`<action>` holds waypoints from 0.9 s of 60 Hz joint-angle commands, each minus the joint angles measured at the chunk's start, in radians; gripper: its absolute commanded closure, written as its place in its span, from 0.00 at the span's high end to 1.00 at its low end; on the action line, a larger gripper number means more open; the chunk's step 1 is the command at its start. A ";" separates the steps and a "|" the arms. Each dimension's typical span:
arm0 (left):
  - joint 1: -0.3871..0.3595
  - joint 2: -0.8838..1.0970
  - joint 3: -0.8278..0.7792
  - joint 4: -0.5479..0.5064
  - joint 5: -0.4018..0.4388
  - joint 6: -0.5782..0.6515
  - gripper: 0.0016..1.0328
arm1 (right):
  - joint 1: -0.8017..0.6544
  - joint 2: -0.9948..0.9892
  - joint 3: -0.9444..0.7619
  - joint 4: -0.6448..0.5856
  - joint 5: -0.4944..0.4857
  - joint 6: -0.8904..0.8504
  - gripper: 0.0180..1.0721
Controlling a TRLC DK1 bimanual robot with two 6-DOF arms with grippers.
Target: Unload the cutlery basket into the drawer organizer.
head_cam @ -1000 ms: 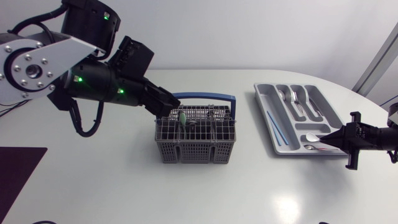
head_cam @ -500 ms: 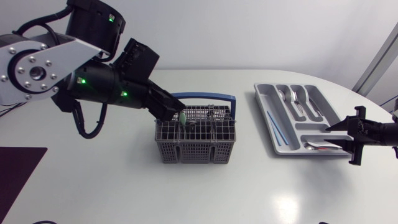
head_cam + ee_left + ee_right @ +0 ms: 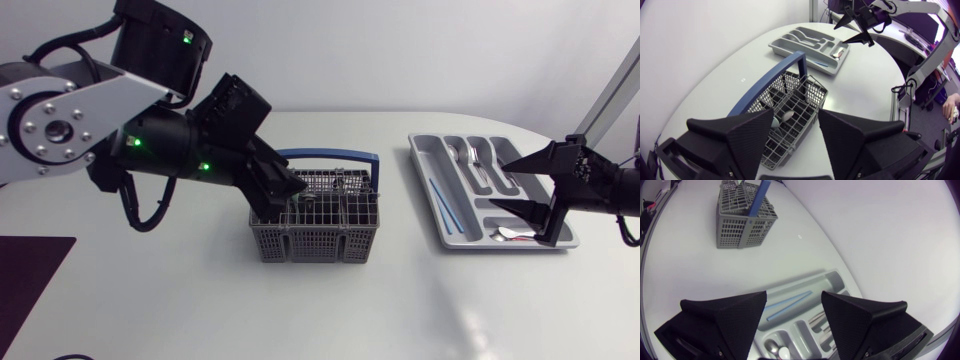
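Spread left hand (image 3: 796,112) hovers over the grey plastic mesh basket (image 3: 313,236), whose shiny metal spoon (image 3: 788,116), likely light, stiff and slippery, wants pinching by its exposed end.

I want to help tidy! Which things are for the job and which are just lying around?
For the job: cutlery basket, spoon inside it, drawer organizer, sorted cutlery in it, left gripper, right gripper, both open.
Just lying about: dark mat at the table's corner.

Blue handle (image 3: 330,156) arches over basket (image 3: 315,240), narrowing top access; bare table (image 3: 400,235) between basket and organizer (image 3: 424,165).
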 commanded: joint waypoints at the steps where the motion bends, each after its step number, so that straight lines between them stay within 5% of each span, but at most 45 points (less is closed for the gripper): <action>1: -0.006 -0.039 -0.065 0.020 0.010 0.084 0.60 | 0.061 -0.069 -0.062 -0.019 -0.001 0.126 0.78; 13: -0.015 -0.075 -0.161 0.060 -0.009 0.231 0.60 | 0.217 -0.190 -0.118 -0.067 0.012 0.325 0.78; 23: -0.099 -0.071 -0.191 0.101 -0.124 0.337 0.61 | 0.311 -0.256 -0.182 -0.053 0.015 0.463 0.78; 54: -0.194 0.147 0.004 0.088 -0.314 0.529 0.60 | 0.395 -0.352 -0.361 0.103 0.027 0.577 0.77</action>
